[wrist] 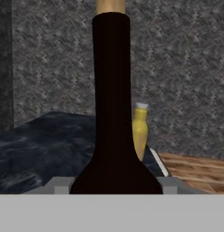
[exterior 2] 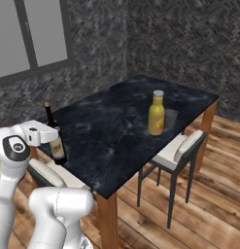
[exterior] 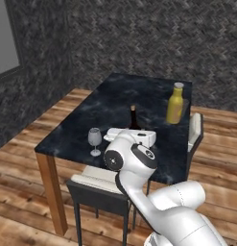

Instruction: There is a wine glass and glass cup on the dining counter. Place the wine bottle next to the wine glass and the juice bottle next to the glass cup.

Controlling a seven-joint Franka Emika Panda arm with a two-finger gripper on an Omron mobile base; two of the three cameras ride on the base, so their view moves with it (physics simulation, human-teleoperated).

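Wine bottle in the grip at the near edge, beside the stemmed glass.

Dining counter (exterior: 91, 115): black stone top, hard and unforgiving. Juice bottle (exterior: 175, 103) stands far right, stout, likely steady, with the faint glass cup (exterior 2: 171, 118) just beside it. Wine bottle (exterior 2: 55, 137) upright near the near edge, the gripper (exterior 2: 53, 134) clamped round its body; tall, slim, smooth glass, probably top-heavy and slippery, so a low hold on the wide body suits it. Wine glass (exterior: 94, 140) near its left, apart; thin-stemmed, fragile, easily tipped.
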